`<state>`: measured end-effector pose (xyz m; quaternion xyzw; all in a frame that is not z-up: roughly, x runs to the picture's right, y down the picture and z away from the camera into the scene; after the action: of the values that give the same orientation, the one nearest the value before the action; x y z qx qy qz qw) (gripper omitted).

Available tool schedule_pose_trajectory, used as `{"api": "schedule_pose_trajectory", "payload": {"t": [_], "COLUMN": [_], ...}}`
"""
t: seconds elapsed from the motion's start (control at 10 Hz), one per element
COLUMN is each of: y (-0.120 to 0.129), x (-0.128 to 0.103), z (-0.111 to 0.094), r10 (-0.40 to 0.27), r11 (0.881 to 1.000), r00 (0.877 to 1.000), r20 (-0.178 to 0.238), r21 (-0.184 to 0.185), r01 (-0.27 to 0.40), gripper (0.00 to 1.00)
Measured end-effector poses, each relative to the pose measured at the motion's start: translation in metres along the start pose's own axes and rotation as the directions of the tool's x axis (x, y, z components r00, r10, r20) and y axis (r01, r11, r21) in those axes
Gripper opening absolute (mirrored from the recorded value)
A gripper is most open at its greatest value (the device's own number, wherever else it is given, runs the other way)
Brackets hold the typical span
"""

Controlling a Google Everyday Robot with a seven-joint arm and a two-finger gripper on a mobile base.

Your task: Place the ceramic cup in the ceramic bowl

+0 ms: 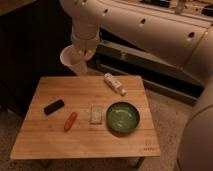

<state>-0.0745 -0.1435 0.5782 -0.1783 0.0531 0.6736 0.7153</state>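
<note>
The white ceramic cup (72, 61) hangs tilted in the air above the back left edge of the wooden table (50, 142), its open mouth facing the camera. My gripper (82, 53) is shut on the cup's upper right rim, at the end of the big white arm reaching down from the top. The dark green ceramic bowl (122, 118) stands empty on the right part of the table, well to the right of the cup and lower.
On the table lie a black block (53, 106) at the left, an orange-red carrot-like item (70, 121), a white rectangular packet (96, 113) just left of the bowl, and a white bottle (115, 84) on its side behind the bowl.
</note>
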Motion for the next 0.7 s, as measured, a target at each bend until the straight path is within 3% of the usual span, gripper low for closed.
{"api": "schedule_pose_trajectory", "payload": {"t": [0.4,0.7], "y": [-0.057,-0.093], "x": [0.006,0.021], "z": [-0.018,-0.020], "r10": [0.113,0.198], "r11": [0.993,0.980], "r00": [0.993,0.979], "r20": [0.033,0.042], "r21": [0.029,0.026], "r01": [-0.114,-0.199], "gripper": [0.00,0.00]}}
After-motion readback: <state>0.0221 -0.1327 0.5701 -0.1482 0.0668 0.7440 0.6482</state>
